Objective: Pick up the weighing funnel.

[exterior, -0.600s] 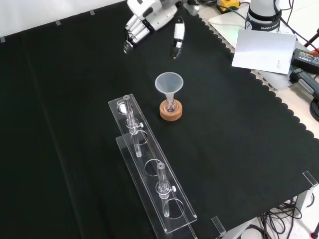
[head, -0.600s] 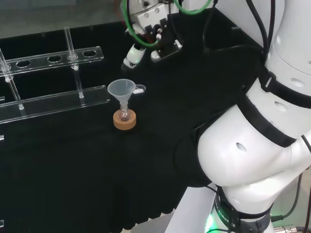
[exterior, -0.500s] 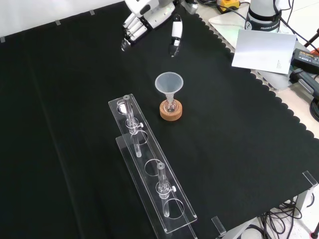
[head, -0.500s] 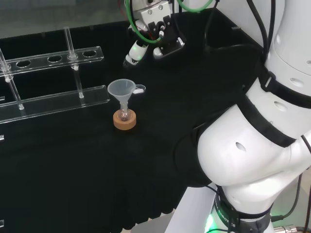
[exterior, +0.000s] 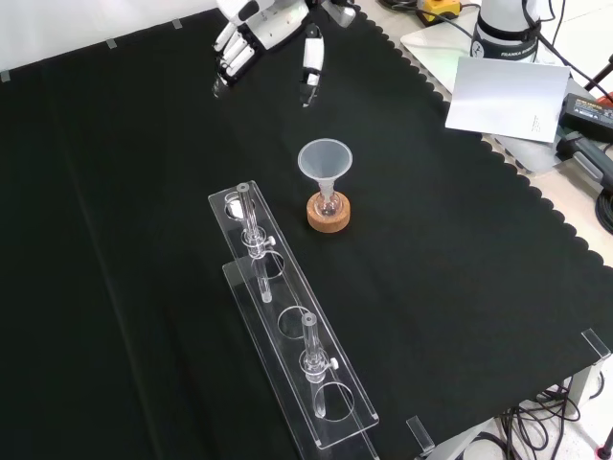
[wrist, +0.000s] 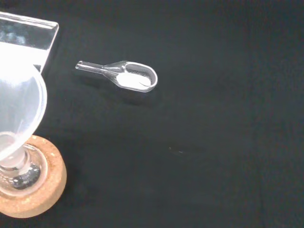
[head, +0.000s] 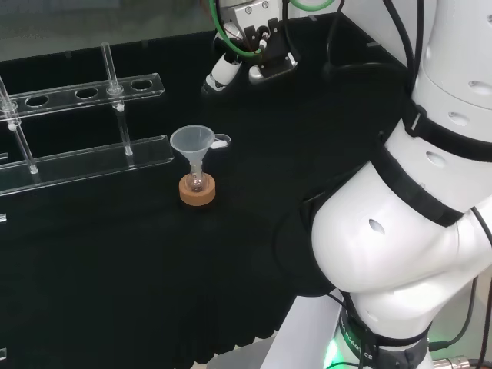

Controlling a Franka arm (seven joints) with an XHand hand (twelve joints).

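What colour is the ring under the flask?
Tan, speckled cork; the ring shows best in the wrist view.

Weighing funnel (wrist: 126,77) flat on open cloth (wrist: 213,142). Obstacles: funnel (head: 192,142) on its cork ring (head: 197,191), just beside it; rack (head: 84,157) end near the stem. In the head view, bare cloth lies right of it and behind. Hand (exterior: 263,21) above, seemingly with clear air beneath.
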